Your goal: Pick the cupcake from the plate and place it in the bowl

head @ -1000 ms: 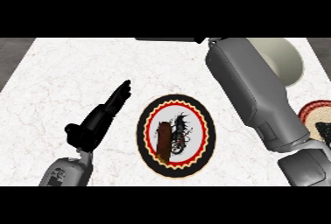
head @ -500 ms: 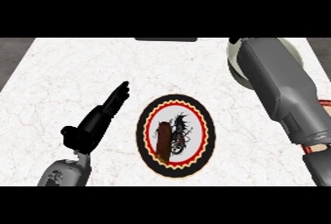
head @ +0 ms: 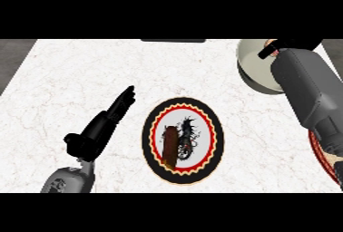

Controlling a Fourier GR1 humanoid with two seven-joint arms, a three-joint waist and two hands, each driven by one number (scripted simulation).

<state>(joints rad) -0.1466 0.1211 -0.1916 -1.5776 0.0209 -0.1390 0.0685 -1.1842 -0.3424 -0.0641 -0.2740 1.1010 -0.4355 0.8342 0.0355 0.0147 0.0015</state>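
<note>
Right forearm [head: 309, 93] extended over the bowl [head: 256, 68]; left hand [head: 102, 128] held open beside the patterned plate [head: 182, 140].

The cupcake cannot be located. The right hand [head: 273, 48] is largely hidden; its grasp cannot be told. A second plate [head: 325, 156] is partly covered.

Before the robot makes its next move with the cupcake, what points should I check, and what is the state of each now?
1. Right hand above the bowl: ok, it is at the bowl's far side.
2. Cupcake in the right hand: cannot tell; only a small light and reddish bit shows beside the hand.
3. Inside of the bowl free: cannot tell; the right forearm covers much of it.
4. Left hand out of the way: ok, open, left of the middle plate.
5. Plate at the right edge without cupcake: cannot tell; the forearm hides most of it.
</note>
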